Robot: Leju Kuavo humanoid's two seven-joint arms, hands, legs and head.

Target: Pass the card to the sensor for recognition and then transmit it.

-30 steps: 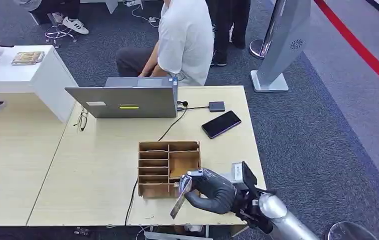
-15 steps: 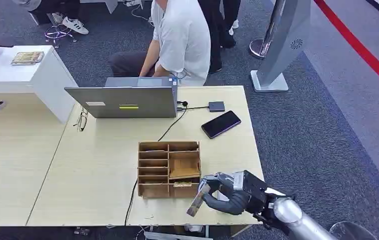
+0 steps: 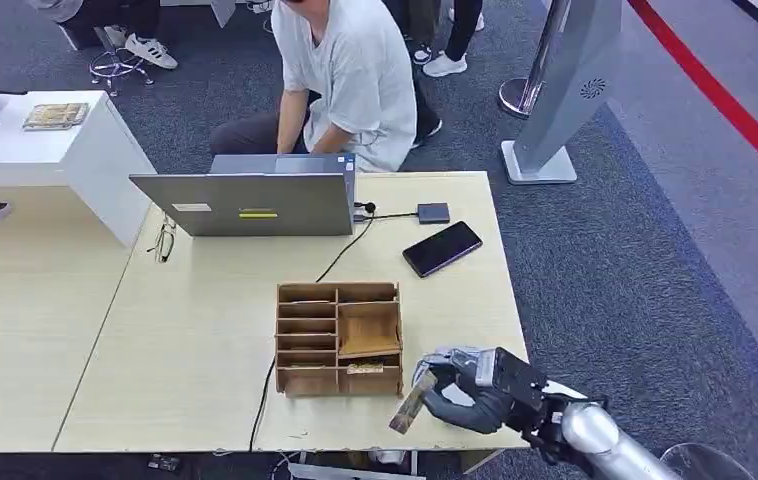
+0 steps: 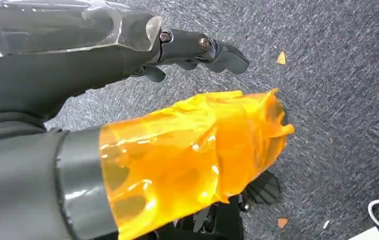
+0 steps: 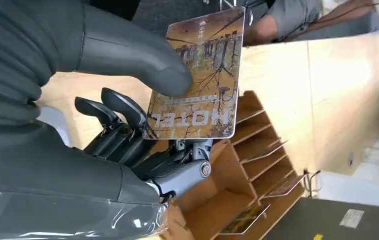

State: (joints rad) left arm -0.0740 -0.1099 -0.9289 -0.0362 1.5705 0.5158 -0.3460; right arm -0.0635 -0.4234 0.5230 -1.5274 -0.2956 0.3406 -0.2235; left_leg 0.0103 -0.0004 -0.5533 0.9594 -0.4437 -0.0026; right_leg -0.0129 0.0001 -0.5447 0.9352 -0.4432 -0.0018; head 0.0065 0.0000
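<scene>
**Right hand holds the hotel card just off the organizer's front corner**

From the head view I see my right hand (image 3: 470,395) low over the near right part of the light wooden desk (image 3: 185,340), with the card (image 3: 413,402) pinched in it — tilted, its lower end pointing down toward the desk edge. The card sits just beside the near right corner of the wooden desktop organizer (image 3: 339,338); I cannot tell whether it touches the desk.

In the right wrist view the grip is plain: the thick thumb presses on the printed face of the card (image 5: 197,80), which reads "HOTEL" over a picture of trees, and the darker fingers (image 5: 122,107) curl behind it, clamping it. The organizer's compartments (image 5: 247,150) lie just beyond the card, one of them holding another card.

My left hand (image 4: 142,125) hangs over grey carpet (image 4: 337,90). An orange film wraps its thumb, and the dark fingers (image 4: 202,47) reach out above it, apart from the thumb with nothing between them.

Farther up the desk I see a grey laptop (image 3: 245,203), a dark phone (image 3: 442,247) and, near it, a small dark box (image 3: 433,212) on a cable — that may be the sensor, but I cannot tell. A seated person in a white shirt (image 3: 350,80) is behind the laptop.
</scene>
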